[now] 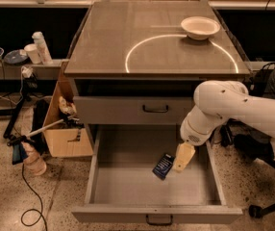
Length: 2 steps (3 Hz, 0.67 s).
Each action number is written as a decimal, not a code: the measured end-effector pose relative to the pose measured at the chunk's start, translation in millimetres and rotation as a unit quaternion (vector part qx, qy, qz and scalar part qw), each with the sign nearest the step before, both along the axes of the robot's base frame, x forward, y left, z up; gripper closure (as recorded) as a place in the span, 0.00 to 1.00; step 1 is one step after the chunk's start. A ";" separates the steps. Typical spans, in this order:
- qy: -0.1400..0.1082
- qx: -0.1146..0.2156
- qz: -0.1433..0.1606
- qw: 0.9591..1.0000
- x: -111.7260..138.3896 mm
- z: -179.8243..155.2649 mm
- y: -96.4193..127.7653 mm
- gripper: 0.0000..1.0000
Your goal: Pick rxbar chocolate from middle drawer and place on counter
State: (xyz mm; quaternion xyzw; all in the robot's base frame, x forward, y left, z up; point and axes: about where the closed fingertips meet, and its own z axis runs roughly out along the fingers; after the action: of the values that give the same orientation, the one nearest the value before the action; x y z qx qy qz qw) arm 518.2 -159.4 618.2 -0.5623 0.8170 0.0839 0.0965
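Nothing legible — not even on the dark navy bar wrapper point(163, 166) beside the cream gripper point(180, 166), near the grey metal drawer's point(128, 179) right wall.

Smooth plastic claw point(182, 158) in matt metal drawer point(128, 179)
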 end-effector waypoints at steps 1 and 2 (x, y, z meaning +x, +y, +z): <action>0.001 0.002 -0.003 1.000 1.8 -1.2 2.3 0.00; 0.004 0.008 -0.010 1.000 5.9 -4.1 7.8 0.00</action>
State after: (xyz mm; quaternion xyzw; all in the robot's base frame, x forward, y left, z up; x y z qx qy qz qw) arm 524.1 -151.6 614.1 -0.5530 0.8223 0.0916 0.0981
